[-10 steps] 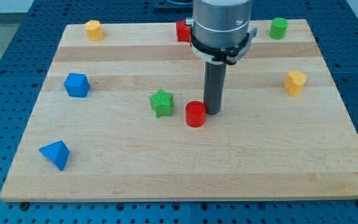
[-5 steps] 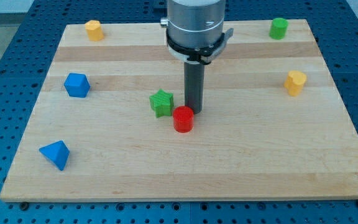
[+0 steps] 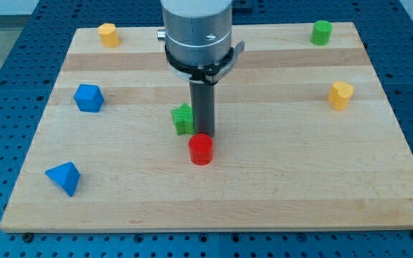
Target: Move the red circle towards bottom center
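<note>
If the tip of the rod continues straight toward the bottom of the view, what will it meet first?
My tip would meet the red circle first; it sits directly below the tip in the view and seems to touch it already. Beyond it, only bare board shows, down to the bottom edge.

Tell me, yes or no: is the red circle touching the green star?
No: the red circle sits apart from the green star, lower and to the view's right, with my tip right behind it.
</note>
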You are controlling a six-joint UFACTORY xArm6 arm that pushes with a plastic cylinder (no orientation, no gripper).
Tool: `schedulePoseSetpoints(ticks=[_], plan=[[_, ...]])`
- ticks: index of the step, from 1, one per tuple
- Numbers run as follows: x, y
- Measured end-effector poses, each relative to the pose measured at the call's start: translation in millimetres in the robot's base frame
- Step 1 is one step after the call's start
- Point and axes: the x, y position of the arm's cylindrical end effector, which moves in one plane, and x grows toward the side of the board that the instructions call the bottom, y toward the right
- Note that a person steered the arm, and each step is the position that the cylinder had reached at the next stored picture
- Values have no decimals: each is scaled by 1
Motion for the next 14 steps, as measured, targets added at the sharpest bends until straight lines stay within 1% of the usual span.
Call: schedulePoseSetpoints(ticks=[1,4,5,7,8,11,13,14], plan=[[5,0],[3,-47],[7,-47],[30,-30],[34,-15],[31,-8],[16,12],[15,22]])
